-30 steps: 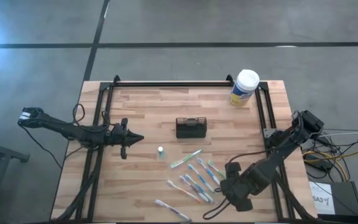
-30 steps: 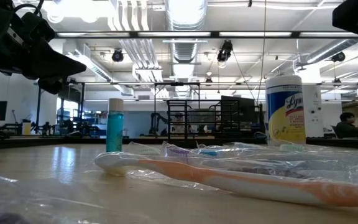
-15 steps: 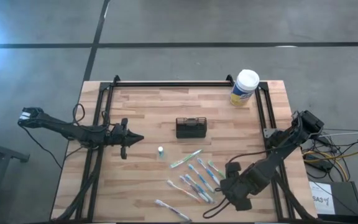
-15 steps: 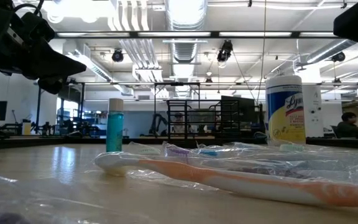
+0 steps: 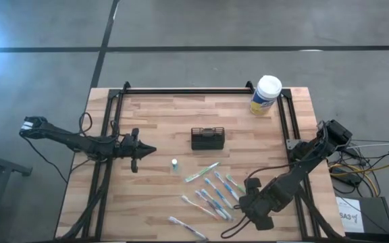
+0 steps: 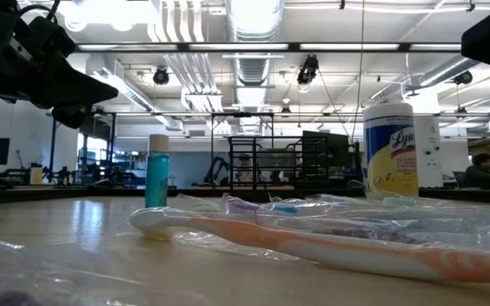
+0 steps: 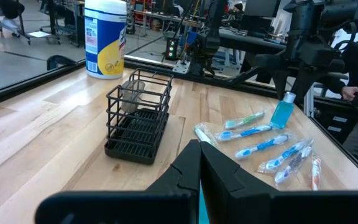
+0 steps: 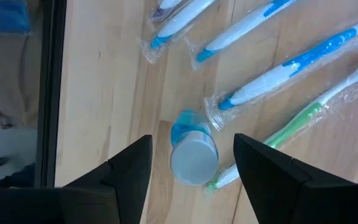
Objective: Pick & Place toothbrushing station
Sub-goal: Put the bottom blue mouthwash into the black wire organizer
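The toothbrushing station (image 5: pixel 208 138) stands upright near the middle of the table (image 5: pixel 161 121), its long axis running across the table, open top up. We see it straight ahead of our left gripper (image 5: pixel 142 150), whose jaws sit pressed together, pointing toward it; that arm looks nearer. Our right gripper (image 5: pixel 247 196), jaws spread, hangs over wrapped toothbrushes (image 5: pixel 211 196), the caddy well beyond it.
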Robot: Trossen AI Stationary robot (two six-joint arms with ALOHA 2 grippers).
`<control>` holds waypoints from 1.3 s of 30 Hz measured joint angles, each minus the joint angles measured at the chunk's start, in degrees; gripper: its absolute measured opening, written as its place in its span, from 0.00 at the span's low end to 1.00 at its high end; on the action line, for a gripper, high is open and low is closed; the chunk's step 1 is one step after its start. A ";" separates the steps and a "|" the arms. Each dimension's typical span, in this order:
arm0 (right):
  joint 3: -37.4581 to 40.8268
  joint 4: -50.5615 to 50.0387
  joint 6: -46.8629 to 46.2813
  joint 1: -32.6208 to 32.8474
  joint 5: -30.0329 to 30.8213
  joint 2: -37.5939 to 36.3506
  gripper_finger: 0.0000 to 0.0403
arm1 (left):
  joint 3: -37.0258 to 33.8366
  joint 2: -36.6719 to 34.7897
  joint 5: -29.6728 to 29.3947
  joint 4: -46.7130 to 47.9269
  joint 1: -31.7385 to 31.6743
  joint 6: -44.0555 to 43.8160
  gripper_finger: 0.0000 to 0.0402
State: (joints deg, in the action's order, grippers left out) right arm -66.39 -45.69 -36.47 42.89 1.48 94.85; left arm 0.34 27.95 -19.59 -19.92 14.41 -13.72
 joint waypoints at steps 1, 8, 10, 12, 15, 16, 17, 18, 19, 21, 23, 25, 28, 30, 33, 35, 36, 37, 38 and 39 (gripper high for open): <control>0.00 -0.02 0.00 0.02 0.00 0.00 0.54 | 0.00 0.00 0.00 0.01 0.00 0.00 0.02; 0.09 -0.18 -0.08 0.09 0.00 0.00 0.54 | 0.00 0.00 -0.01 0.01 0.00 0.00 0.02; 0.09 -0.22 -0.07 0.09 0.00 0.00 0.53 | 0.00 0.02 -0.02 0.01 0.00 0.00 0.02; 0.09 -0.27 -0.10 0.09 0.02 0.00 0.50 | 0.00 0.01 -0.02 0.01 0.00 0.00 0.02; 0.09 -0.35 -0.04 0.09 0.02 0.00 0.43 | 0.00 0.00 -0.02 0.01 0.00 0.00 0.02; 0.09 -0.35 -0.02 0.09 0.01 0.00 0.40 | 0.00 0.00 -0.02 0.01 0.00 0.00 0.02; 0.09 -0.35 -0.02 0.09 0.02 0.00 0.37 | 0.00 0.01 -0.02 0.01 0.02 0.00 0.02; 0.09 -0.37 0.00 0.09 0.02 0.00 0.34 | 0.00 0.01 -0.01 0.01 0.00 0.00 0.02; 0.09 -0.37 0.01 0.09 0.00 0.00 0.31 | 0.00 0.02 -0.02 0.01 0.01 0.00 0.02; 0.09 -0.39 0.25 0.09 0.02 -0.07 0.25 | 0.00 0.02 -0.02 0.01 0.02 0.00 0.02; 0.09 -0.40 0.59 0.09 0.00 -0.09 0.22 | 0.00 0.02 -0.02 0.01 0.00 -0.02 0.02; 0.09 -0.44 0.68 0.09 0.00 -0.11 0.22 | 0.00 0.01 -0.02 0.01 0.00 -0.02 0.02; 0.09 -0.44 1.08 0.09 -0.05 -0.11 0.22 | 0.00 0.00 -0.02 0.01 0.00 0.00 0.02; -0.04 -0.61 1.81 0.09 -0.12 -0.11 0.22 | 0.00 0.01 -0.02 0.01 0.00 -0.02 0.02; -0.82 -0.94 2.70 0.11 -0.22 -0.13 0.22 | 0.00 0.01 -0.02 0.02 0.00 -0.02 0.02; -1.69 -0.87 3.36 0.09 -0.20 -0.43 0.22 | 0.00 0.00 -0.02 0.01 0.00 -0.03 0.02; -2.06 -0.89 3.55 0.11 -0.20 -0.62 0.23 | 0.00 0.00 -0.02 0.03 0.00 -0.11 0.02; -2.47 -0.92 3.67 0.11 -0.18 -0.69 0.23 | 0.00 0.00 -0.02 0.03 0.01 -0.18 0.02; -2.87 -0.89 3.69 0.11 -0.19 -0.72 0.23 | 0.00 0.00 -0.02 0.01 0.02 -0.35 0.02; -3.17 -0.86 3.86 0.11 -0.17 -0.82 0.23 | 0.00 0.02 -0.02 0.04 0.02 -0.56 0.02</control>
State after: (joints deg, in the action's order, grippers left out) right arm -69.56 -46.55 -32.61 43.00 1.30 94.03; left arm 0.34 27.96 -19.62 -19.88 14.44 -14.27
